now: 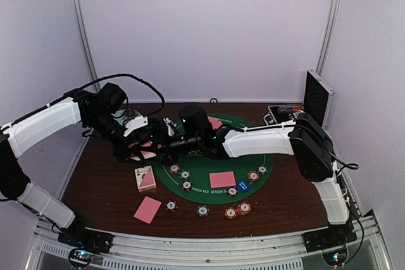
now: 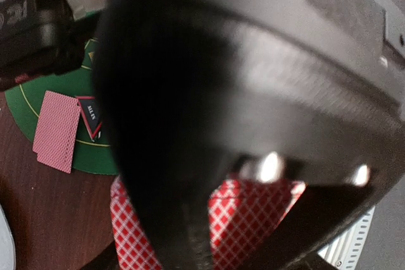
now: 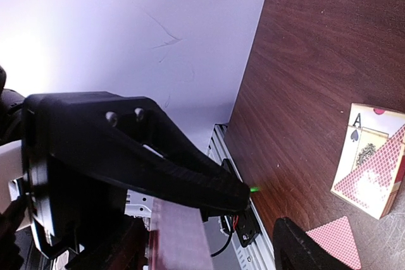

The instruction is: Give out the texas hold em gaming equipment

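Nearest me, a flat pink card [image 1: 147, 209] and round striped chips [image 1: 202, 210] lie on the dark wood table [image 1: 101, 188] beside the green felt mat [image 1: 202, 170]. Above the mat, my left arm bends in from the left, its left gripper [image 1: 149, 146] closed fairly wide on diamond-backed cards [image 2: 253, 219]. My right arm folds at the elbow and reaches across, its right gripper [image 1: 166, 142] spread wide around a blurred card.

a round mat [image 1: 199, 165] lies mid-tabletop [image 1: 101, 188]. cards lie on it, with chips [image 1: 185, 174] along its near rim. a card box [image 1: 145, 178] sits just left of the mat, another card [image 1: 147, 209] nearer the front. a case [image 1: 316, 96] stands at the far right.
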